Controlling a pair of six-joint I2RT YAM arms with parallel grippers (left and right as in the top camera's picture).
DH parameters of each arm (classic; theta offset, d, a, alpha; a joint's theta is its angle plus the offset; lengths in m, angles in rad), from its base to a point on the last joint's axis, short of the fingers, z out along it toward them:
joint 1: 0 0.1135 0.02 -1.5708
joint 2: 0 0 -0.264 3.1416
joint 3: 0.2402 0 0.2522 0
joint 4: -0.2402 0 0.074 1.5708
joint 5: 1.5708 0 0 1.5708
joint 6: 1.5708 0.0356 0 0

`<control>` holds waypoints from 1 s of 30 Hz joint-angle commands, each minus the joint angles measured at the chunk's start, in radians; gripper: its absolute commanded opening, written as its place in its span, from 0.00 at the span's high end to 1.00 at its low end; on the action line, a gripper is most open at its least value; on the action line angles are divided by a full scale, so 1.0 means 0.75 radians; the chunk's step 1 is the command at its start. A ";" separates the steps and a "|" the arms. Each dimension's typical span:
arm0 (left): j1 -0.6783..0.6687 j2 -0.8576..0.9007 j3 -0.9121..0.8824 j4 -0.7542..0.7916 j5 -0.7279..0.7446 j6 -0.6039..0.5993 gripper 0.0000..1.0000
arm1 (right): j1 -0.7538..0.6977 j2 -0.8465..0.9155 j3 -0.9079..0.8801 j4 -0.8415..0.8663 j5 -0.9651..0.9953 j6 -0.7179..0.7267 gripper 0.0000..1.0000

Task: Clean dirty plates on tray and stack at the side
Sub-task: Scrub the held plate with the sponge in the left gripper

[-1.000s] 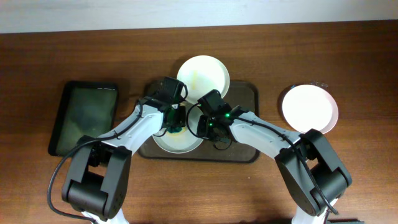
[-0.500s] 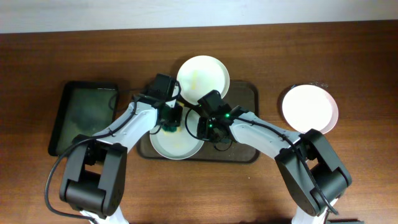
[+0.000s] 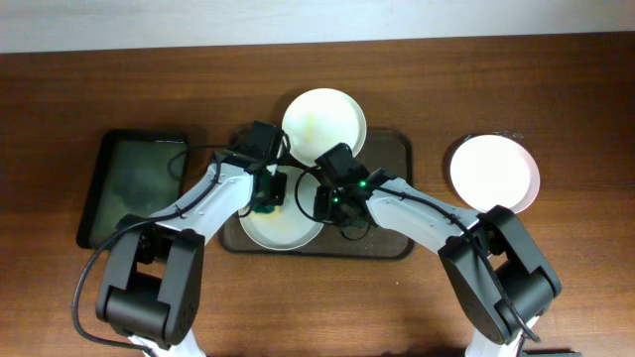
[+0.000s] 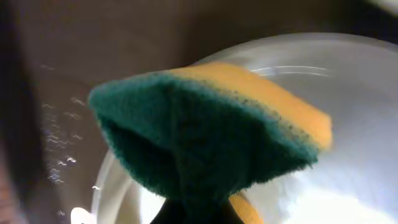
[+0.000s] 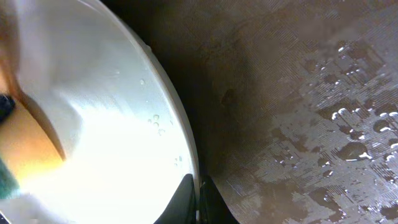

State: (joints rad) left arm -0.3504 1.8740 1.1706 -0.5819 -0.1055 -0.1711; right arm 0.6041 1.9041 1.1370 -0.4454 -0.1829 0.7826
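Mid-scrub, the left pincer [image 3: 266,201] clamped the sponge [image 4: 205,137] against a plate [image 5: 112,143] whose rim the right pincer [image 5: 196,198] pinched steady; wiping strokes should follow.

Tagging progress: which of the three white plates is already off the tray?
The right-hand plate, on bare table beside the tray; far plate and near plate sit on the tray.

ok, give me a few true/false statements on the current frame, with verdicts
All three plates lie on the brown tray. False: the third plate lies on the table, right of it.
The left fingers hold a green-and-yellow sponge. True.
The sponge is over the third plate. False: it is at the front plate on the tray.
The right fingers straddle the front plate's rim. True.
The tray is dry. False: water drops show on it.
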 commanded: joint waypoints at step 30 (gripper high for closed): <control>0.009 0.007 0.004 -0.078 0.781 0.085 1.00 | 0.006 0.021 0.000 -0.020 0.004 -0.011 0.96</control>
State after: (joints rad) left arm -0.3397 1.8740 1.1728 -0.7071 0.3916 -0.1337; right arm 0.6041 1.9041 1.1370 -0.4583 -0.1848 0.7818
